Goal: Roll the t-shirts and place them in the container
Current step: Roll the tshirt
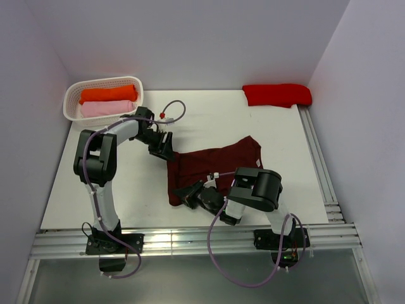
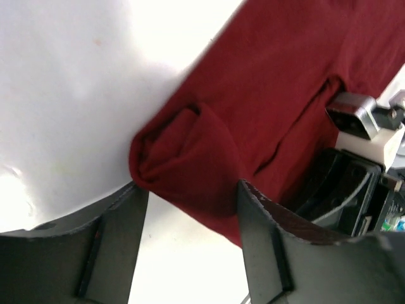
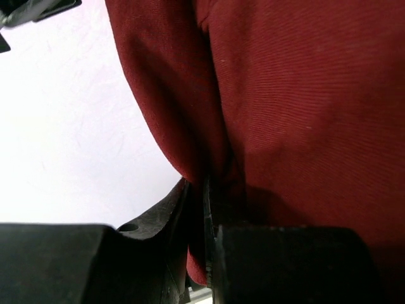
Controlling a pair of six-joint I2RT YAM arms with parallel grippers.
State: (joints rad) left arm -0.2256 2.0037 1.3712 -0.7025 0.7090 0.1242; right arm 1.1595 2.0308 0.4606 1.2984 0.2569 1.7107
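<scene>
A dark maroon t-shirt [image 1: 221, 161] lies spread and partly folded in the middle of the white table. My left gripper [image 1: 166, 151] is at its far left corner. In the left wrist view that gripper [image 2: 193, 187] is open, its fingers astride the bunched, folded-over corner of the shirt [image 2: 272, 82]. My right gripper [image 1: 183, 195] is at the shirt's near left edge. In the right wrist view it [image 3: 201, 183] is shut on a fold of the maroon cloth [image 3: 304, 95], which hangs pinched between the jaws.
A white basket [image 1: 69, 101] at the back left holds an orange roll [image 1: 107, 94] and a pale pink roll [image 1: 107, 109]. A bright red t-shirt [image 1: 277, 95] lies bunched at the back right. Metal rails run along the near and right edges of the table.
</scene>
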